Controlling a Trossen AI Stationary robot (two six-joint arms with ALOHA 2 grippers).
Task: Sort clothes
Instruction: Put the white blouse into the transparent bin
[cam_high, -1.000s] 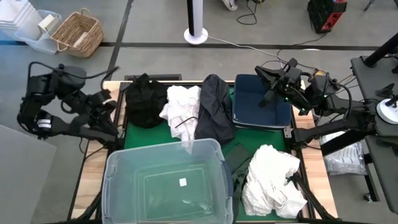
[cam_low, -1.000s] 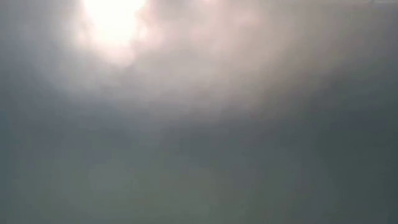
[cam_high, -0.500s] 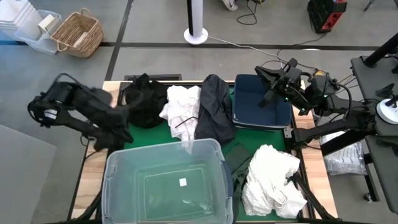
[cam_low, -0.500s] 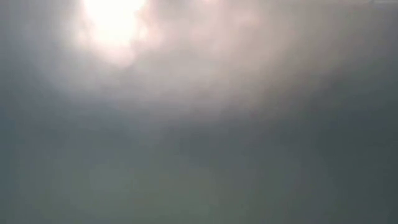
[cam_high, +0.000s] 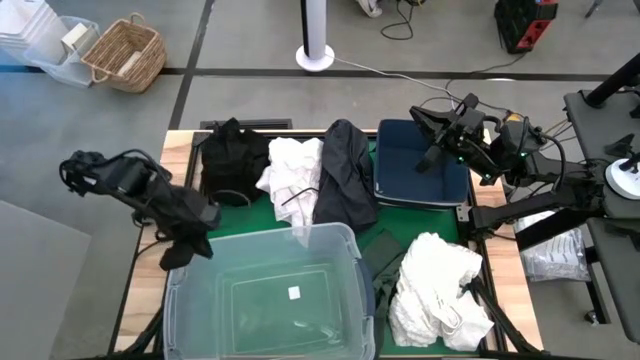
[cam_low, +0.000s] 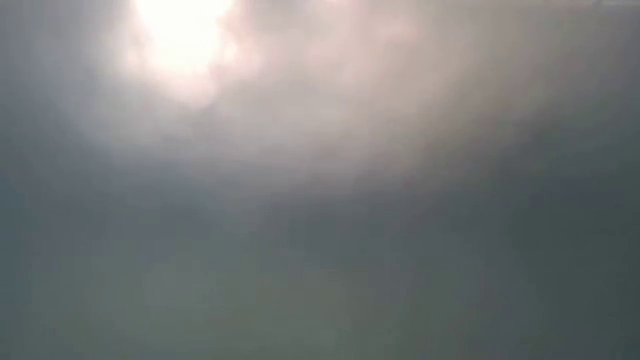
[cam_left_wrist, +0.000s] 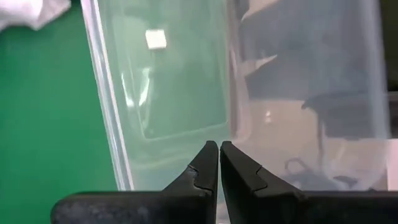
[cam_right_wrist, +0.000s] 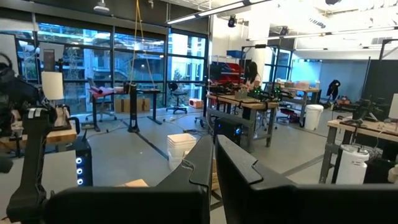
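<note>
Green matting covers the table, with the clear plastic tub (cam_high: 268, 290) as landmark. Since a second ago the left gripper (cam_high: 176, 256), clenched and empty, has swung in to the tub's left corner, so sorting has barely begun. Behind the tub lie the clothes (cam_high: 290, 175), with more white ones to its right. Farther right, the right gripper (cam_high: 428, 160), clenched too, hovers over the dark blue bin (cam_high: 400, 190). Only the left wrist view shows that arm's fingertips (cam_left_wrist: 211, 163) touching, right at the tub's wall; the low view shows nothing.

mat (cam_high: 215, 222): green | tub (cam_high: 265, 290): clear | bin (cam_high: 420, 170): dark blue | clothes (cam_high: 436, 285): white, black, navy
</note>
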